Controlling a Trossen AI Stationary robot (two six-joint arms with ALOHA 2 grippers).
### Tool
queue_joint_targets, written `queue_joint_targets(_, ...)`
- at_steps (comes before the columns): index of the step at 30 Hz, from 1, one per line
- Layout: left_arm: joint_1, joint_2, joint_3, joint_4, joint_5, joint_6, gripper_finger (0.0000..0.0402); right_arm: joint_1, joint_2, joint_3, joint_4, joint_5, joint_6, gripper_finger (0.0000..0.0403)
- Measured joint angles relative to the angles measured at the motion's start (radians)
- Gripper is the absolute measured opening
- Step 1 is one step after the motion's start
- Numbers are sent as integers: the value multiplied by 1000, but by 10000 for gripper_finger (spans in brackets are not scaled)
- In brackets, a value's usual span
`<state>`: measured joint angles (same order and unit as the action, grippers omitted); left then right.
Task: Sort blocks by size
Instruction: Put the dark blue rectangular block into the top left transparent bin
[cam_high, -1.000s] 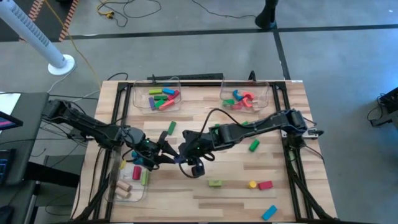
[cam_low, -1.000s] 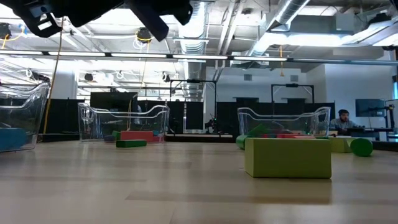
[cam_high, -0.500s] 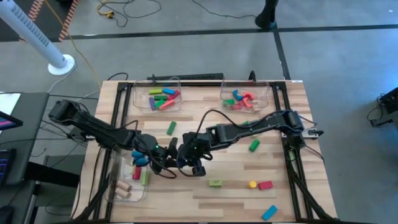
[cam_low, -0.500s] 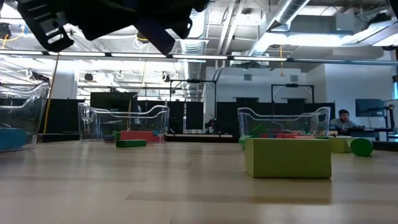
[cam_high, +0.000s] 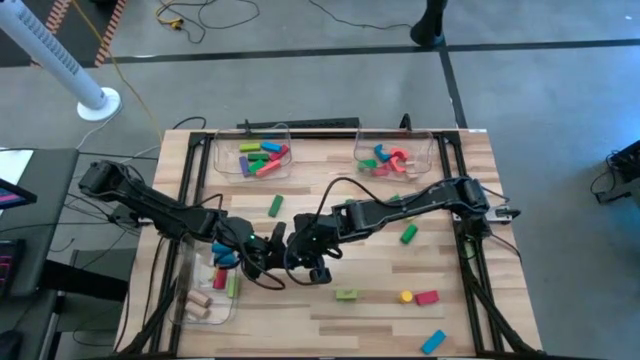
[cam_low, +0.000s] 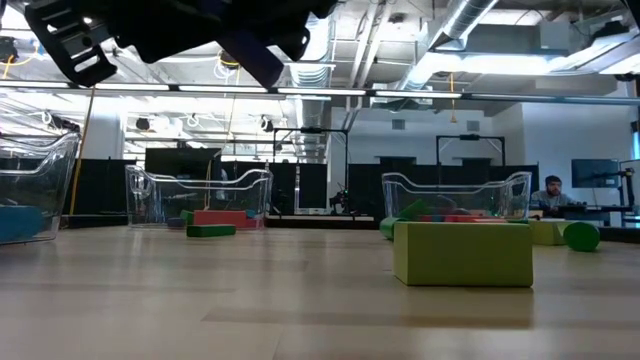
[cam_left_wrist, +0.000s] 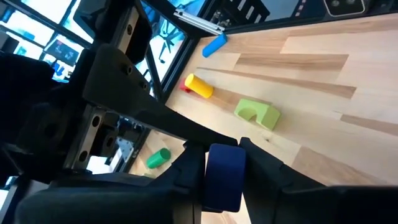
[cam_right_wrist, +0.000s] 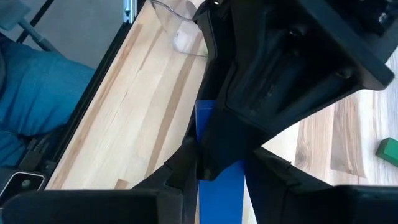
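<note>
Over the middle of the table a blue block (cam_high: 287, 254) hangs between both grippers. My left gripper (cam_high: 277, 246) reaches in from the table's left and is shut on it. My right gripper (cam_high: 297, 252) comes from the right and is shut on it too. Loose blocks lie flat on the wood: a green bar (cam_high: 275, 205), a green cylinder (cam_high: 408, 234), a green arch (cam_high: 346, 294), a yellow cylinder (cam_high: 405, 296), a red block (cam_high: 427, 297) and a blue block (cam_high: 432, 341). My left gripper pinches the blue block's two sides (cam_left_wrist: 224, 180) between its two fingers, coming nearly level from the table's left. The block is clear of the table. My right gripper pinches the blue block's end (cam_right_wrist: 219, 183) nearest its own wrist between its two fingers, slanting down from the table's right. The block's other end shows past my left gripper's finger.
Clear bins stand at the far left (cam_high: 263, 160) and far right (cam_high: 392, 158), and at the near left (cam_high: 208, 290), each with blocks inside. Bare wood lies along the near edge. Black frame rails run down both sides of the table.
My left gripper has gone toward the table's right, up to my right gripper, and its fingers have shut on the blue block held there. My right gripper has kept its hold, and the block stays lifted.
</note>
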<state>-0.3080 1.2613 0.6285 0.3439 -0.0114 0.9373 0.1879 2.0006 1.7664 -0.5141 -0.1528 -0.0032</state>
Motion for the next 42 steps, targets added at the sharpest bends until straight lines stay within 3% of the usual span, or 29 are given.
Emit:
queue_joint_targets(8, -4, 0, 0, 4, -16, 1, 72, 0, -6, 3, -27, 0, 3, 150)
queue_joint_targets(18, -14, -87, 0, -101, -24, -25, 70, -5, -45, 4, -135, 74, 18, 235)
queue_joint_targets(26, 14, -219, -1, -279, -231, -68, 70, 3, -70, 3, -341, 156, 98, 250)
queue_joint_targets(32, 129, -335, -1, -337, -383, -182, 70, 52, -71, 2, -445, 159, 155, 250)
queue_joint_targets(42, 432, -431, -1, -381, -405, -360, 70, 173, -71, 2, -505, 216, 190, 250)
